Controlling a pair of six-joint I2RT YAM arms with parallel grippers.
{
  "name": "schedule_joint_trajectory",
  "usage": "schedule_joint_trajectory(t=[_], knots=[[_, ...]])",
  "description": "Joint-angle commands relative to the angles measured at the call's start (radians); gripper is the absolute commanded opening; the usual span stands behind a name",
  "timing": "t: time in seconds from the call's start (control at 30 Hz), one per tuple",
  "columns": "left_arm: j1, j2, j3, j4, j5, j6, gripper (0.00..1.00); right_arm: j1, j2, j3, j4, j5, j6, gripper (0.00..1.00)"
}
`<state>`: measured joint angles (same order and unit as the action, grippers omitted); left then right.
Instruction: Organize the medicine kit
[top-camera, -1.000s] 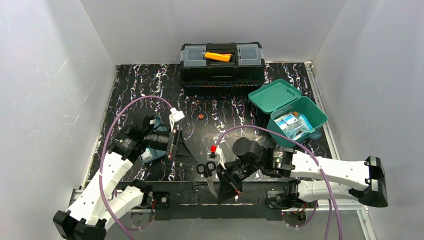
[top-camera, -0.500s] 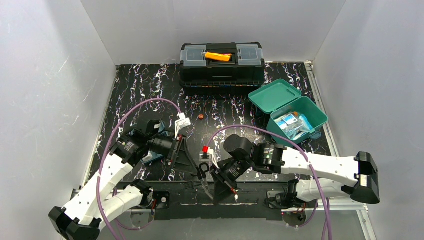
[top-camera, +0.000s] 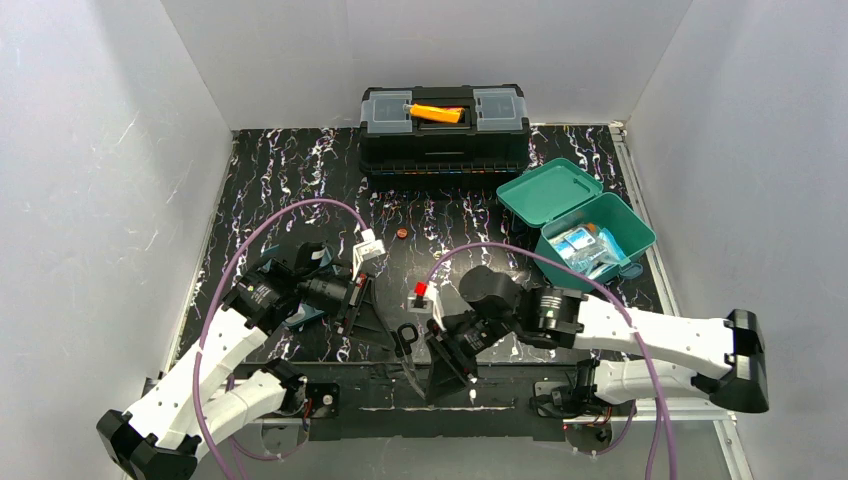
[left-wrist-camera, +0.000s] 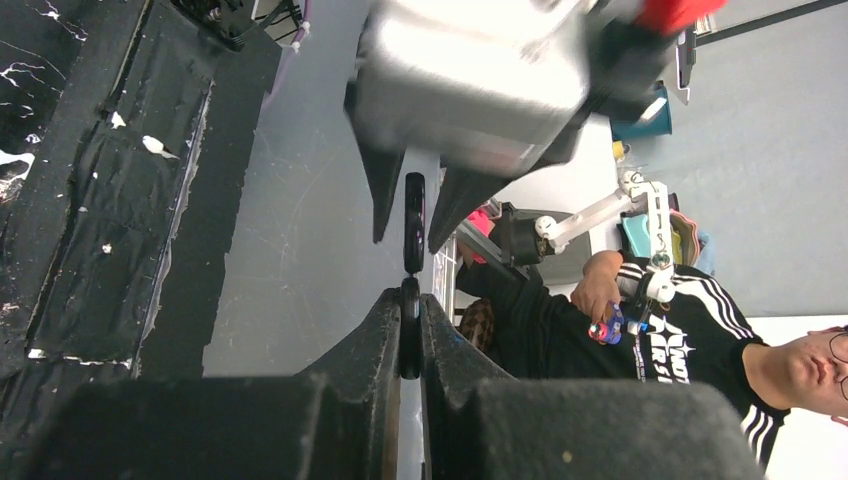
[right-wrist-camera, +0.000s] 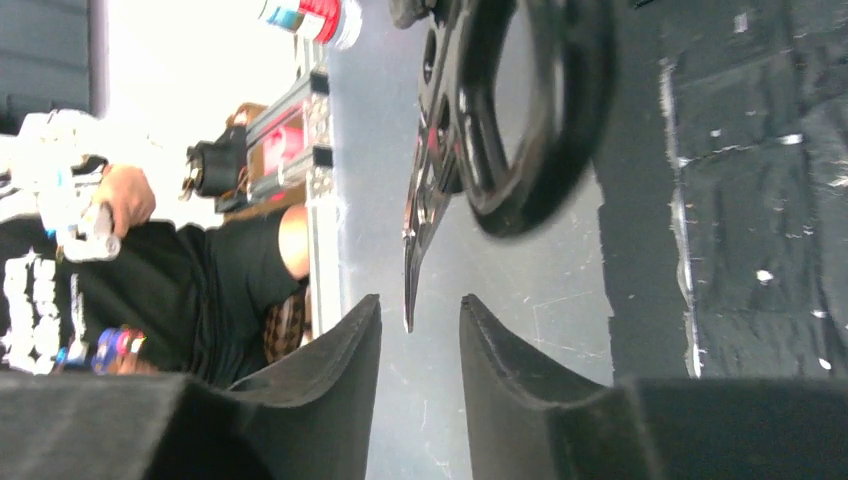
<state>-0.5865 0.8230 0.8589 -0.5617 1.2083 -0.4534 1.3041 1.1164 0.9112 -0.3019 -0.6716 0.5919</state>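
Note:
The medicine kit (top-camera: 628, 222) is a teal box at the right of the mat, its lid back and packets inside. A pair of black-handled scissors (top-camera: 408, 340) hangs between the two arms near the front edge, blades pointing toward the near side. My left gripper (top-camera: 396, 335) is shut on a handle ring of the scissors (left-wrist-camera: 413, 215), which is pinched edge-on between the fingers of the left gripper (left-wrist-camera: 410, 300). My right gripper (right-wrist-camera: 420, 305) is open; the blade tip of the scissors (right-wrist-camera: 412, 270) hangs between its fingers without touching them.
A black toolbox (top-camera: 444, 125) with an orange item on top stands at the back centre. A small brown item (top-camera: 401, 234) lies mid-mat. A teal piece (top-camera: 297, 318) is partly hidden under the left arm. The right gripper's body fills the top of the left wrist view.
My left gripper moved slightly toward the near side to the scissors and closed on the handle ring. My right gripper, which was shut on the blades, has opened and let go.

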Motion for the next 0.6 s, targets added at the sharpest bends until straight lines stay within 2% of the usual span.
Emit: schedule_joint_trajectory(t=[0.0, 0.1, 0.23, 0.4, 0.57], knots=[[-0.006, -0.007, -0.004, -0.006, 0.004, 0.012, 0.00, -0.007, -0.120, 0.019, -0.080, 0.198, -0.034, 0.47], [-0.006, -0.010, -0.011, -0.017, -0.024, 0.024, 0.00, -0.013, -0.212, 0.014, -0.149, 0.339, -0.039, 0.60], [-0.006, -0.012, -0.034, -0.001, -0.090, 0.015, 0.00, -0.015, -0.307, -0.014, -0.165, 0.517, 0.001, 0.65], [-0.006, -0.071, -0.072, 0.152, -0.238, -0.138, 0.00, -0.015, -0.419, -0.087, -0.115, 0.704, 0.079, 0.67], [-0.005, -0.172, -0.162, 0.343, -0.446, -0.375, 0.00, -0.015, -0.479, -0.122, -0.109, 0.893, 0.130, 0.68]])
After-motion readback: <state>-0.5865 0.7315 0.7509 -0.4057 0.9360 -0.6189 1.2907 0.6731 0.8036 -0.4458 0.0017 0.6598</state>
